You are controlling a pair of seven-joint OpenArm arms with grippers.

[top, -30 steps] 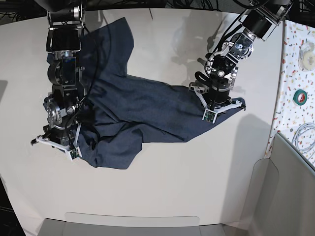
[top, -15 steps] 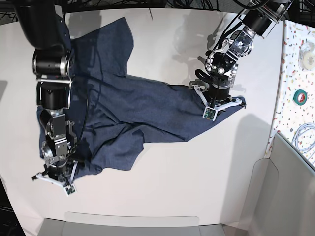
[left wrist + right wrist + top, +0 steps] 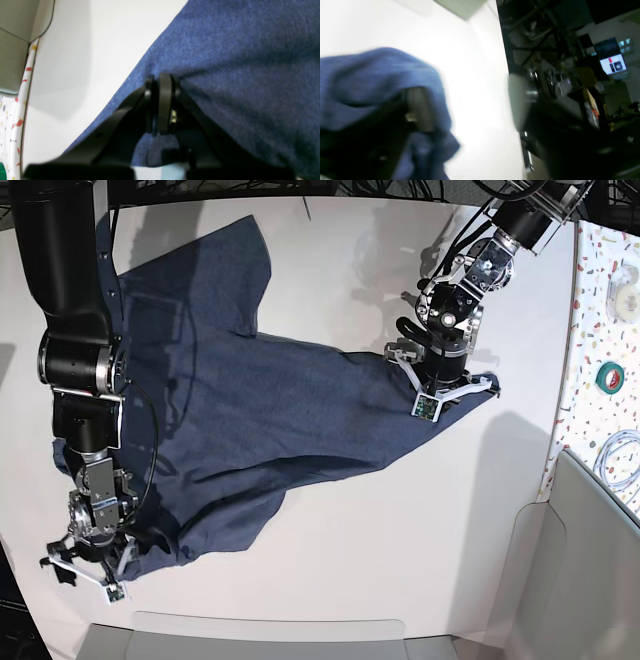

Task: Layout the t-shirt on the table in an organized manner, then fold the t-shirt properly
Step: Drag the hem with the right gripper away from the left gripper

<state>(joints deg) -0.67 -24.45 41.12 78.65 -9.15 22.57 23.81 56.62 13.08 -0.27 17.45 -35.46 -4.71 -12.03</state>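
Off-white surface (image 3: 400,560) seen carrying navy t-shirt (image 3: 270,420), spread diagonally from far left to right of centre, plain side up, creased. Speckled side strip (image 3: 600,330) at right edge, holding green tape roll (image 3: 610,376). Left gripper (image 3: 440,395) at shirt's right corner, jaws pressed together, fabric pinched. Right gripper (image 3: 85,565) at near-left shirt edge, jaws spread; fabric draped over one finger (image 3: 418,110).

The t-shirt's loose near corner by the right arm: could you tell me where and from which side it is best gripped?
I would grip the hem corner of the t-shirt at the table's near edge, coming from above and outside the cloth. There the fabric bunches into a raised fold, easier to pinch than the flat middle. The right gripper sits there, jaws apart in the wrist view.
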